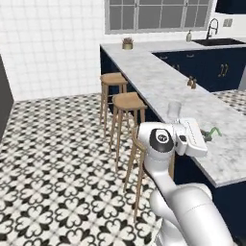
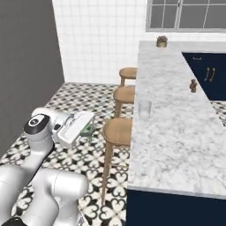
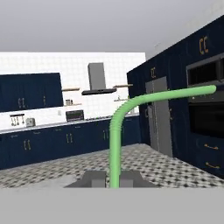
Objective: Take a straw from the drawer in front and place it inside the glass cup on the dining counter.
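1. Over the near end of the dining counter (image 1: pixel 158 79), as the left base view has it, my gripper (image 1: pixel 206 136) carries the straw (image 1: pixel 213 132), jaws pinched on its lower shaft; the hand view shows the two finger tips pressed against it from either side.
2. I judge the hand is pointed level across the slab, not downward, so the straw stands upright; it will need no tilting before it can drop in.
3. My target, the glass cup (image 1: pixel 174 108), stands on the marble near the stool-side edge, further along and well apart from the gripper.
4. Seen close, the straw (image 3: pixel 115 144) is a plain green tube, ribbed at the elbow, with its bent end running off sideways.
5. Wooden stools (image 1: pixel 128 101) line the counter's floor side.
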Motion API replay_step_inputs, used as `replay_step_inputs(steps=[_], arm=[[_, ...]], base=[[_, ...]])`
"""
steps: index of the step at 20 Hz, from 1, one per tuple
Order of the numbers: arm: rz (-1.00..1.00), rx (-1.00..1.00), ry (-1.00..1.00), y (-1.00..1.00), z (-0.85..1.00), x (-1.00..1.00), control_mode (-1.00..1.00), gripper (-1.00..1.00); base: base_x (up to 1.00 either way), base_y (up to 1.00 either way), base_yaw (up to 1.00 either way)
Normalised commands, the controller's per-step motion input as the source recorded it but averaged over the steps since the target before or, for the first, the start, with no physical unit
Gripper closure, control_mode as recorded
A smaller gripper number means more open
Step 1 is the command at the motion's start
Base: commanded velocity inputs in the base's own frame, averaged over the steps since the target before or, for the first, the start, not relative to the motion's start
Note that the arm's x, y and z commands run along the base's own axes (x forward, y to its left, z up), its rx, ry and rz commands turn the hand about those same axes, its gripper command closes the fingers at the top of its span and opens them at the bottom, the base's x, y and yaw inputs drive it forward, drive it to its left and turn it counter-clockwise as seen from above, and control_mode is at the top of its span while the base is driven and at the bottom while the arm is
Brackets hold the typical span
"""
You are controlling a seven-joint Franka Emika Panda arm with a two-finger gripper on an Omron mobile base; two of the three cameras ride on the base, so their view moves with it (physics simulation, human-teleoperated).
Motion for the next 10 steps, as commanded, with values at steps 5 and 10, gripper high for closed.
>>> replay_step_inputs(steps=[5, 10], arm=[[0.00, 0.00, 0.00, 0.00, 0.00, 0.00, 1.00, 1.00], [0.00, 0.00, 0.00, 0.00, 0.00, 0.00, 1.00, 1.00]], base=[[0.36, 0.45, -0.59], [0.78, 0.52, -0.36]])
